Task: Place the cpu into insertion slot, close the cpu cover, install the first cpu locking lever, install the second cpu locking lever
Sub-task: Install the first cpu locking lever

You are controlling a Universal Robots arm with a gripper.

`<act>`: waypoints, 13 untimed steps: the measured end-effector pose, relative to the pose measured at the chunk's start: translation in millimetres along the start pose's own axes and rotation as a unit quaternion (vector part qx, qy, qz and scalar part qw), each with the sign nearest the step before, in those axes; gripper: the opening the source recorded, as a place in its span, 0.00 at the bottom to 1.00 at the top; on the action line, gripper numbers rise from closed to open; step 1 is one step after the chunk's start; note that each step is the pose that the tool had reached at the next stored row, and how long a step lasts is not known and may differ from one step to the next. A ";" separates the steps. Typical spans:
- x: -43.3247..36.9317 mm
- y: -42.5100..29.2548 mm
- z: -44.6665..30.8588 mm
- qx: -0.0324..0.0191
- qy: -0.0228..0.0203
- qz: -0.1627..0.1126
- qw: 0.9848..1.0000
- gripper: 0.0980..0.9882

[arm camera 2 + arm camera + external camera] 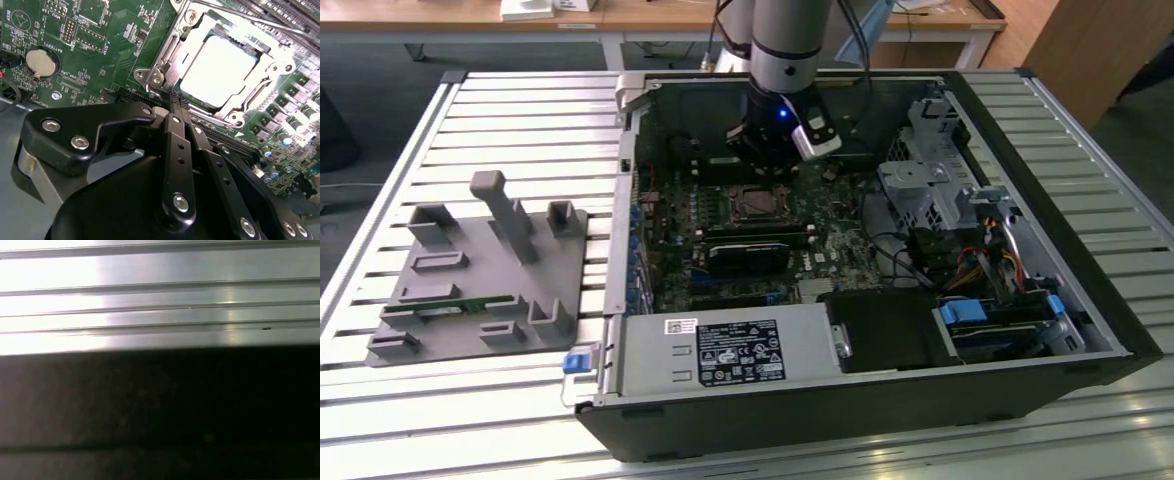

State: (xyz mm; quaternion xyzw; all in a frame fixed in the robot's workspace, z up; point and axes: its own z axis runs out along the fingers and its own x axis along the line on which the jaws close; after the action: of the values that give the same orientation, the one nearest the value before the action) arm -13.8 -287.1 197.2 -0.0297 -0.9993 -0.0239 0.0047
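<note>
Second wrist view: gripper (176,102) fingers pressed together, nothing held, tips beside corner of cpu cover (162,57). Cpu (218,65) seated in insertion slot (252,97), cover lowered around it. Risk judged: tips slipping, motherboard (100,45) components scraped.

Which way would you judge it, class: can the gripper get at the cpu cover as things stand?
Probably yes. The gripper hangs just beside the cpu cover, fingers together, and nothing lies between them; the cover sits down around the cpu.

We count one cpu (220,67), one cpu cover (172,45), one gripper (176,100), one coin battery (41,62) and one grey fixture (487,275).
</note>
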 end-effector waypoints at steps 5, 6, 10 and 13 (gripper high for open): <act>-0.3 0.7 1.4 0.000 0.000 0.000 1.000 0.01; -0.3 0.8 1.0 0.000 0.000 0.000 1.000 0.01; -0.1 1.1 -5.8 0.000 0.000 0.000 1.000 0.01; -0.1 1.5 -13.6 0.001 0.000 0.000 1.000 0.01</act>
State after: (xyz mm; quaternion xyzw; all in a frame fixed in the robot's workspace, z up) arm -13.5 -286.3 210.8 -0.0296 -0.9993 -0.0231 0.0048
